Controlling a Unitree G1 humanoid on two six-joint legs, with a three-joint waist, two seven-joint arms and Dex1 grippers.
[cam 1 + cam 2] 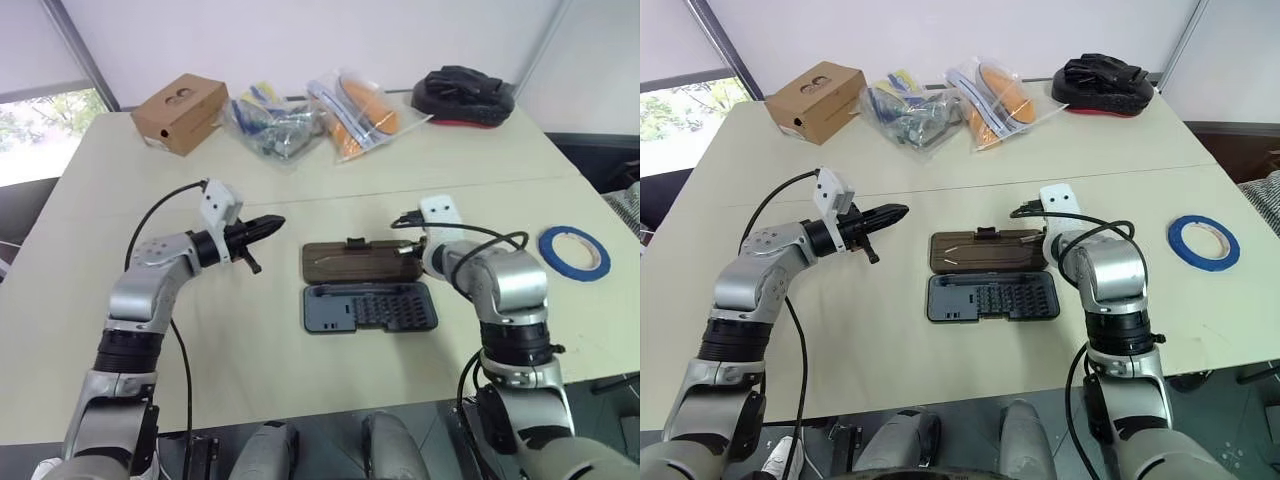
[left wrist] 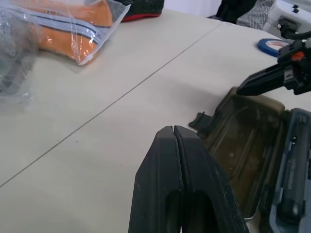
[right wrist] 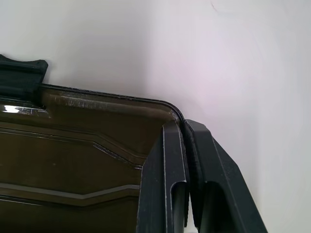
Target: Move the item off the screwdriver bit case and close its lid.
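Open screwdriver bit case (image 1: 368,307) on tabletop (image 1: 250,350), lid (image 1: 355,262) lying flat on far side. Left tool (image 1: 272,225) clenched, empty, left of case; right tool (image 3: 183,128) clenched at lid's right corner.

A pale beige table (image 1: 262,362) stands before a white wall (image 1: 300,40), with a daylit window (image 1: 30,130) at left.

Silver arms (image 1: 140,290), black cables (image 1: 150,215); left claw (image 1: 273,223) and right claw (image 2: 241,89) black.
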